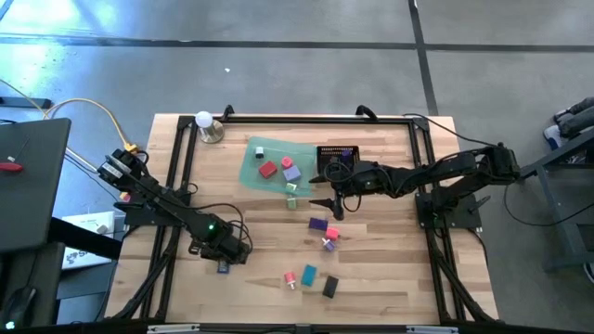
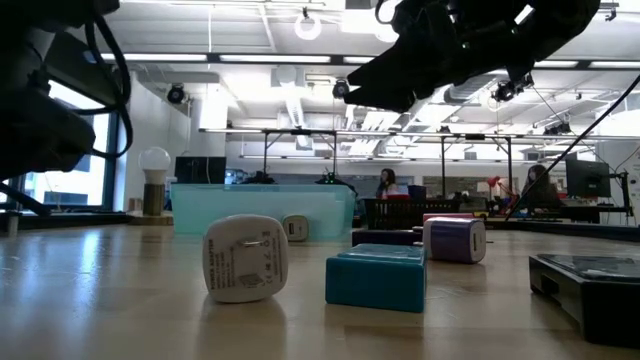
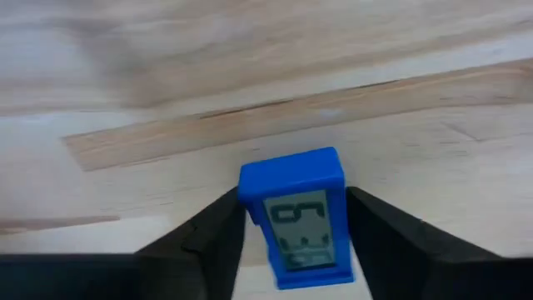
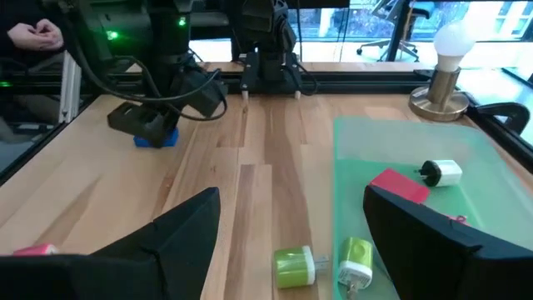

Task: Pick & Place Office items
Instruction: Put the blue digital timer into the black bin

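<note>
A pale wooden tabletop [image 1: 260, 241] framed by black rails sits in an open workshop with desks and people far behind it. The step in hand looks like a pick: the left gripper [image 3: 291, 229] is low over the near-left part of the tabletop, its two dark fingers [image 3: 208, 237] straddling a small blue block [image 3: 293, 212] with a grey printed face, one finger just beside each flank; whether they press it yet cannot be told, and the block seems to rest on the wood. The next move calls for a firm squeeze, a straight lift, then a carry across to the right gripper, to hand the block over beside the translucent green tray [image 1: 255, 172] at the far middle, where a red block [image 1: 268, 169] and a purple one [image 1: 292, 173] already lie. The left arm reaches inward from its base, bent at the elbow, wrist pitched down. The right gripper [image 1: 327, 203] hangs above the tabletop just beside the tray's near edge, fingers spread and holding nothing, its arm stretched long from the right side. Loose office items [image 1: 320, 250] are scattered between tray and front edge, among them a teal block [image 2: 376, 277] and a white charger [image 2: 245, 258]
</note>
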